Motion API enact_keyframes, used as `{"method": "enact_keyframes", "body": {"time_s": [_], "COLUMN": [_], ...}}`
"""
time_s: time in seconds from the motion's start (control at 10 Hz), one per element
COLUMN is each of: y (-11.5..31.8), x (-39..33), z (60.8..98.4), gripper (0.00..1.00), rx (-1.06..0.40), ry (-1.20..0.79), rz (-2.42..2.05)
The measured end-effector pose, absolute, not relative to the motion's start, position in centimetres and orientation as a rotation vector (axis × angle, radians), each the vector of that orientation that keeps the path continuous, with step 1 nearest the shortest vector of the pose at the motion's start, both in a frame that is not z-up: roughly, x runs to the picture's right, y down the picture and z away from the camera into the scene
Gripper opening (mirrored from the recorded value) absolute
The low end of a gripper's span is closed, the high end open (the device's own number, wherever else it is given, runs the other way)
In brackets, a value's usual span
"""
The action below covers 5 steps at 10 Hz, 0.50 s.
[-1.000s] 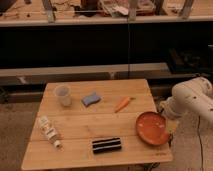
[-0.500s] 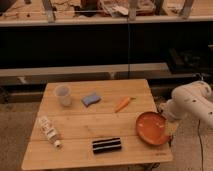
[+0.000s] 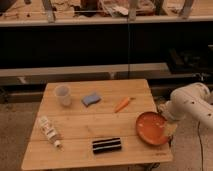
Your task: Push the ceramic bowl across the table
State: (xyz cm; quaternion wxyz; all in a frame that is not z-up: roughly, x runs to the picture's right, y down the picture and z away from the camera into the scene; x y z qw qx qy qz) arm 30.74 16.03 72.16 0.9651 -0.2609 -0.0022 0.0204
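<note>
The ceramic bowl (image 3: 151, 128) lies at the front right corner of the table (image 3: 100, 125). The pincer (image 3: 169, 128) hovers above the bowl's right rim, spread wide.

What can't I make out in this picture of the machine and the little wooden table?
- Camera view: the claw hovers above the right rim of the round orange-red ceramic bowl; the white arm hides the gap between them.
- Printing on the white tube lying at the light wooden slatted table's left: too small.
- Robot's base: cut off by the right edge.
- Top-shelf clutter: cut off by the top edge.
</note>
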Motion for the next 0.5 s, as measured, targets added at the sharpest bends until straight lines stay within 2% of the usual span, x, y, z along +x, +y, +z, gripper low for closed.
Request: {"method": "enact_keyframes", "body": {"time_s": [0.5], "y": [16.63], "x": [30.44], "z": [72.78], "gripper": [0.8], "rx": [-0.523], "ry": [-0.012], "rz": [0.034]}}
